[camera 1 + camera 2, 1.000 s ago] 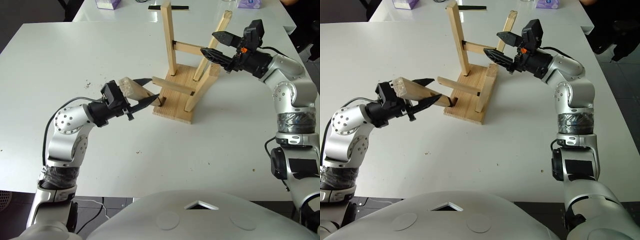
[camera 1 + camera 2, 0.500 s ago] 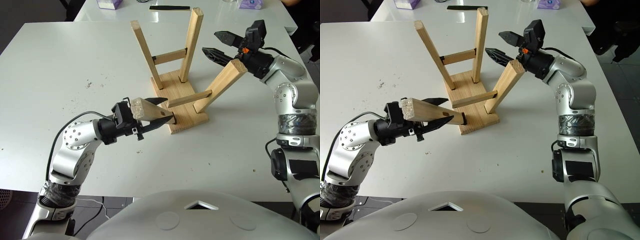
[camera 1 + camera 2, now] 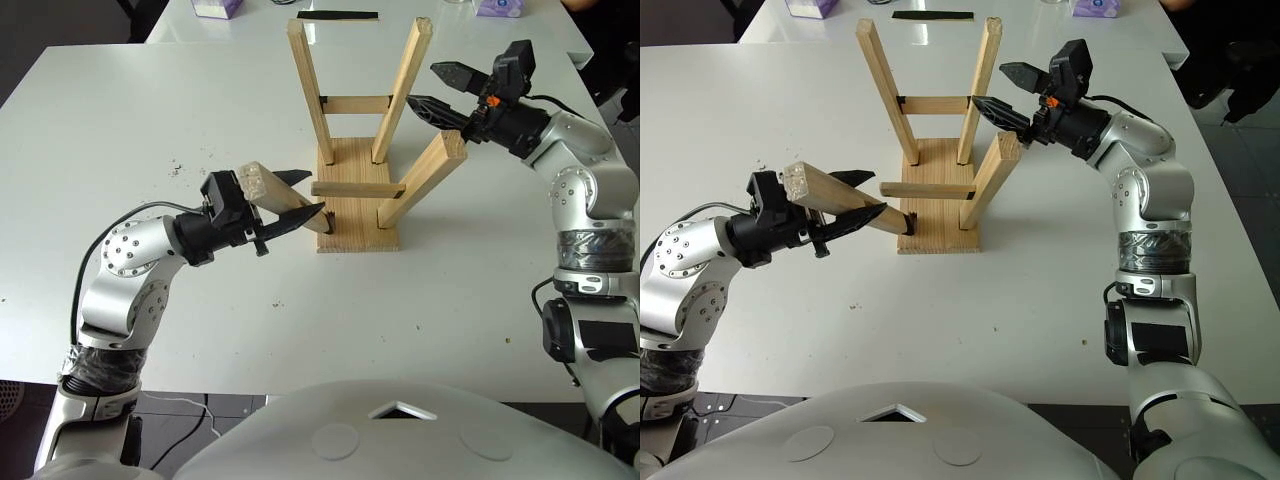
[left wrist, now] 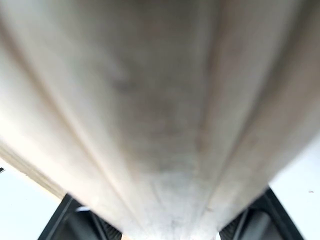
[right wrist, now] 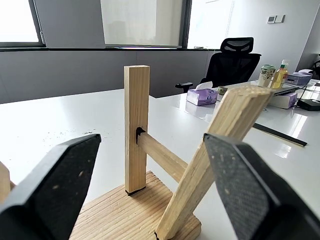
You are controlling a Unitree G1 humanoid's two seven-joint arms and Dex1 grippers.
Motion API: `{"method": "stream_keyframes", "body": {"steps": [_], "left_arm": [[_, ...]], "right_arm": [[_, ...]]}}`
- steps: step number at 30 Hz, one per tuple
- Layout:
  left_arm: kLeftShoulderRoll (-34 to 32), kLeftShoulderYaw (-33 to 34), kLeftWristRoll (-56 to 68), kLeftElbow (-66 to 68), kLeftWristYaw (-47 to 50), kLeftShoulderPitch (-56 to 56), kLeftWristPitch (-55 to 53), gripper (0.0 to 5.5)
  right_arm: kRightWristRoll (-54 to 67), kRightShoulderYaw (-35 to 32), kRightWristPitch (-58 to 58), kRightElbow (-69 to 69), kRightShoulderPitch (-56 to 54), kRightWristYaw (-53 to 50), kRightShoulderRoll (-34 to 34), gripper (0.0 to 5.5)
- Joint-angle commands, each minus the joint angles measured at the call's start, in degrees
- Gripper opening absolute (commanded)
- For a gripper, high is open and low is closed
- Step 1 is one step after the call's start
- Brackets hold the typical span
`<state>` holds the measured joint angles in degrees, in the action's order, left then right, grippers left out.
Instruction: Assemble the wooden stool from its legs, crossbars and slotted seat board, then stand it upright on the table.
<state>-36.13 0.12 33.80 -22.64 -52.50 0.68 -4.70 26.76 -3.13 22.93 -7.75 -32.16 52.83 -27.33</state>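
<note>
**Inverted stool, one leg not yet seated**

The pale slotted wooden seat board [image 3: 357, 222] lies flat on the white table [image 3: 150, 120] with its legs pointing up. Within the last second it has swung from skewed to square. The left gripper [image 3: 314, 192] is clenched on the near-left square wooden leg [image 3: 260, 183], which leans outward, its foot at the board's corner. The right gripper [image 3: 420, 84] hangs released beside the far-right leg [image 3: 400, 92]. Judgement: straightening this leg and turning the stool over remain.
</note>
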Motion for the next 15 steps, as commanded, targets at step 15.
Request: {"method": "stream_keyframes", "body": {"steps": [15], "left_arm": [[2.6, -2.3, -3.0, -2.8, 2.5, 3.6, -1.2, 2.04]], "right_arm": [[-0.9, 0.4, 0.2, -1.4, -1.3, 0.5, -0.9, 3.8]]}}
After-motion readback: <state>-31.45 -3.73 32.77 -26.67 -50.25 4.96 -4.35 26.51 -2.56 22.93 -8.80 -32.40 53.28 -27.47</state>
